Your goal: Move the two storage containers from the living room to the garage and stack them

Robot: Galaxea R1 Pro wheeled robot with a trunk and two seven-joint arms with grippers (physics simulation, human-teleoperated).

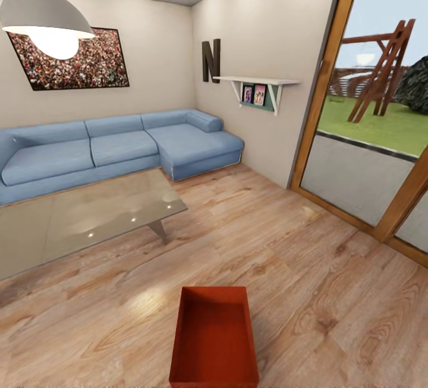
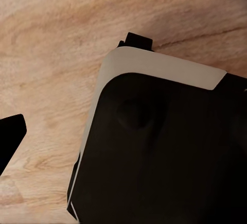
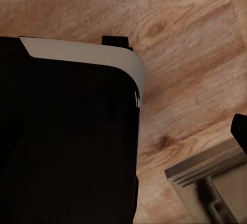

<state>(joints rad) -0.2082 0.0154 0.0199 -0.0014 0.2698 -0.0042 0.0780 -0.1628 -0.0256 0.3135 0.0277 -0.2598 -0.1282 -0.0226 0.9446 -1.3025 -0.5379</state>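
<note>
Red-orange container (image 1: 214,340) on wood floor (image 1: 309,269); wrist views: robot base (image 2: 154,152).

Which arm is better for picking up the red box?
Neither side wins. The red box lies on the wood floor dead centre before the robot, and both wrist cameras look down beside its base. Probably both, one per side.

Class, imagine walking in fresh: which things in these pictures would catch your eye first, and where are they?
A red-orange storage container sits open and empty on the light wood-plank floor, low in the head view. Behind it, a blue sectional sofa runs along the beige back wall, with a glass coffee table in front of it. At right, wood-framed glass doors look onto a lawn.
</note>
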